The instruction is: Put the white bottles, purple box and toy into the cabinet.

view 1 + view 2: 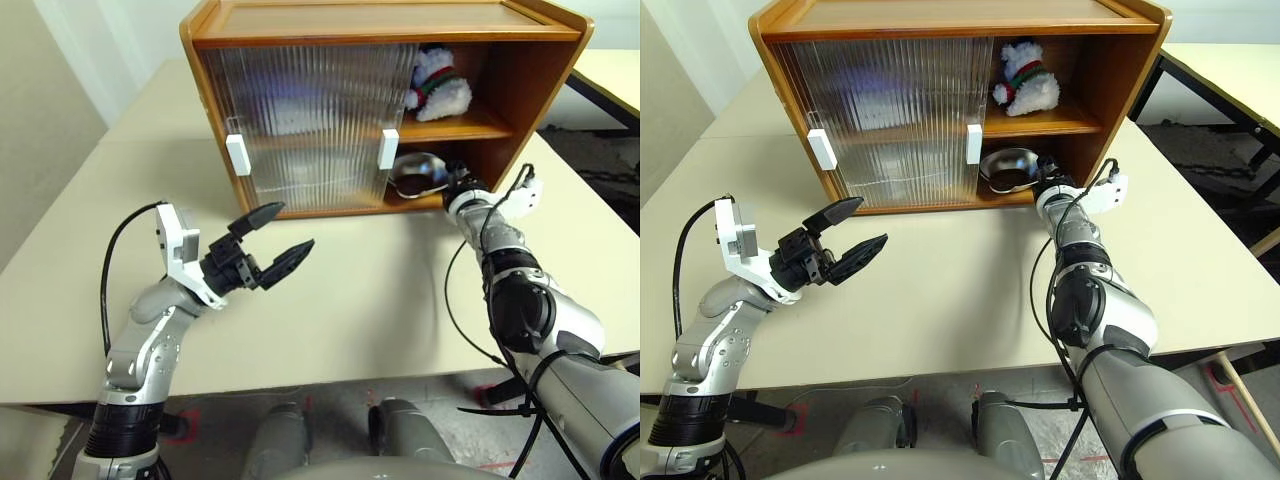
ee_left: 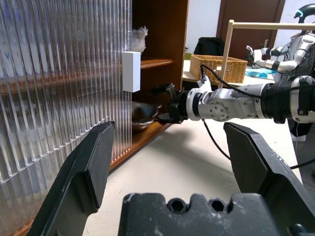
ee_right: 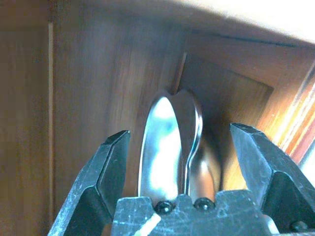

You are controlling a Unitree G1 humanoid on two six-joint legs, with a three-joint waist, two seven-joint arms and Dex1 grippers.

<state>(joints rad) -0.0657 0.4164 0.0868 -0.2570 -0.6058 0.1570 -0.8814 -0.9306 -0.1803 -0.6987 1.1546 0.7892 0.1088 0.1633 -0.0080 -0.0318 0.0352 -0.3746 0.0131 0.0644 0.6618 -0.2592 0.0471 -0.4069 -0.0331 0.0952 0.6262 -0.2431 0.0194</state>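
Nearest is the left black two-finger gripper (image 1: 272, 245), spread wide and holding nothing above the beige table (image 1: 350, 300). Right gripper (image 2: 165, 103) reaches into the brown wooden cabinet's (image 1: 380, 20) lower shelf, fingers apart around a shiny steel bowl (image 1: 1008, 168) without gripping it. White fluffy plush toy (image 1: 438, 85) sits on the upper shelf, right side.

The left gripper (image 1: 268, 252) hovers with its arm bent at the elbow, black fingers spread wide and angled slightly upward. The right arm stretches forward, nearly straight, and the right gripper (image 3: 183, 169) (wrist rolled) holds its fingers parted.
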